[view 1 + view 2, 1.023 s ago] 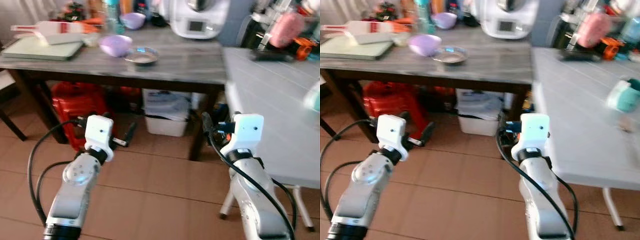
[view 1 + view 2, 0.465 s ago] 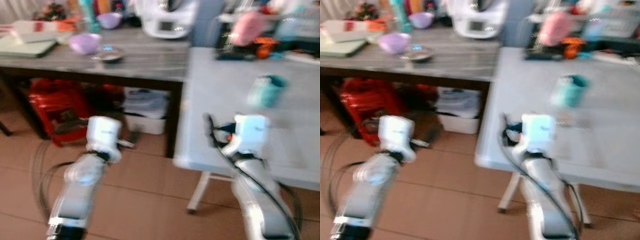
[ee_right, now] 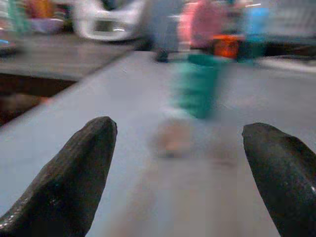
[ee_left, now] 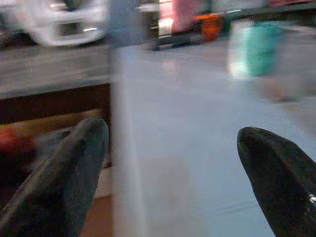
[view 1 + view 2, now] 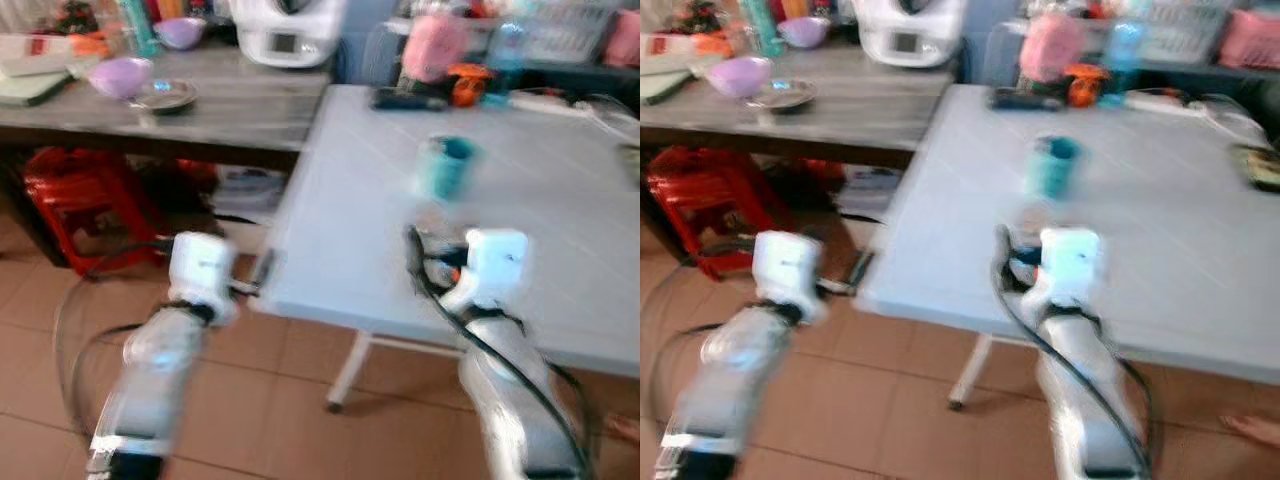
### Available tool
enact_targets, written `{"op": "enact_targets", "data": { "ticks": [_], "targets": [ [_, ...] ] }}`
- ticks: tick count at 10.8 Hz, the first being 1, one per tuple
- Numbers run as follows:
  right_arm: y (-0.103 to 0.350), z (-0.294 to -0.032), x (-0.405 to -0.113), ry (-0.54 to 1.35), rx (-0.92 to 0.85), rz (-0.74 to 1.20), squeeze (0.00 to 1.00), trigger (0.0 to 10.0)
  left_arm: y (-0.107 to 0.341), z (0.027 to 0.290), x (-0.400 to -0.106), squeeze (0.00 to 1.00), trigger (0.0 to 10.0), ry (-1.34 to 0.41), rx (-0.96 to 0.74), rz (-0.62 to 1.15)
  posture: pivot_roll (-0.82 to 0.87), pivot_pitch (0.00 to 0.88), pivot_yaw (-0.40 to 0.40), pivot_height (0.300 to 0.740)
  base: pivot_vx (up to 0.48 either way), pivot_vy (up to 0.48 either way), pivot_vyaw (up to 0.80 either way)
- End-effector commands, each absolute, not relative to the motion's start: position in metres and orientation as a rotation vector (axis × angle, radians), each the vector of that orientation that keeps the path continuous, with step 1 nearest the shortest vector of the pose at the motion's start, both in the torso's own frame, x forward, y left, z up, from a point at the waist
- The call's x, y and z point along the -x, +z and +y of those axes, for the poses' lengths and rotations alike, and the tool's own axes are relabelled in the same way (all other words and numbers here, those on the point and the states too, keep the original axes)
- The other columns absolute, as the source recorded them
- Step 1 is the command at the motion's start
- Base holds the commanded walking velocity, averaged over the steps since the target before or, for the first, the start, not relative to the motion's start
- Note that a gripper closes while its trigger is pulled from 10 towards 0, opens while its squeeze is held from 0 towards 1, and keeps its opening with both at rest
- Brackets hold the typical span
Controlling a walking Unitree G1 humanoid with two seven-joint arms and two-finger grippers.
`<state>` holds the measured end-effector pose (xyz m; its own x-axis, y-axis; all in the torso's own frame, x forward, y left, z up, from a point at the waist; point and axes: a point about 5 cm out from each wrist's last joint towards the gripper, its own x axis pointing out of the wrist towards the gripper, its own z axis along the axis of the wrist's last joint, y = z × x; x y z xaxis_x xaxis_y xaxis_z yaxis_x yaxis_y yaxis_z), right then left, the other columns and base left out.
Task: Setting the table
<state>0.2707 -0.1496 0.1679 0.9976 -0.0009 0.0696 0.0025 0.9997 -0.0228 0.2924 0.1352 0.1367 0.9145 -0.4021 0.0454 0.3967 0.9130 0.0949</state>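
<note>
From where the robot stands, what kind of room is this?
Probably a home kitchen or dining area. A white kitchen appliance and purple bowls sit on a grey wooden counter, and a teal cup stands on a light table over a tiled floor.

Silver arms, white wrist boxes, black cables

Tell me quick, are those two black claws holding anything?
Left tool: open, holding nothing, at the white table's edge.
Right tool: open, holding nothing, facing the teal cup.
</note>
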Motion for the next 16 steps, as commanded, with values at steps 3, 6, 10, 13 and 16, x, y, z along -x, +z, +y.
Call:
{"op": "enact_targets", "data": {
  "ticks": [3,6,10,13,16],
  "targets": [
    [0.174,-0.144,-0.271,0.012,0.007,-0.093,0.00,10.0,0.142,0.141,-0.292,0.00,10.0,-0.426,-0.096,-0.079,-0.02,0.093,0.017,0.740,0.000,-0.124,0.00],
    [0.172,-0.143,-0.273,0.016,-0.021,-0.079,0.00,10.0,0.136,0.145,-0.288,0.00,10.0,-0.505,-0.145,-0.077,-0.02,0.096,0.016,0.740,0.000,0.000,0.00],
    [0.169,-0.139,-0.298,0.006,-0.043,-0.026,0.00,10.0,0.135,0.141,-0.281,0.00,10.0,-0.667,-0.162,-0.069,-0.01,0.115,0.017,0.740,0.000,0.000,0.00],
    [0.161,-0.106,-0.333,0.058,-0.077,0.057,0.00,10.0,0.128,0.140,-0.267,0.00,10.0,-0.761,-0.177,-0.033,0.00,0.144,0.015,0.740,0.000,0.000,0.00],
    [0.165,-0.071,-0.354,0.125,-0.095,0.079,0.00,10.0,0.126,0.135,-0.253,0.00,10.0,-0.869,-0.182,-0.022,0.02,0.162,0.001,0.740,0.000,0.000,0.00]
  ]
}}
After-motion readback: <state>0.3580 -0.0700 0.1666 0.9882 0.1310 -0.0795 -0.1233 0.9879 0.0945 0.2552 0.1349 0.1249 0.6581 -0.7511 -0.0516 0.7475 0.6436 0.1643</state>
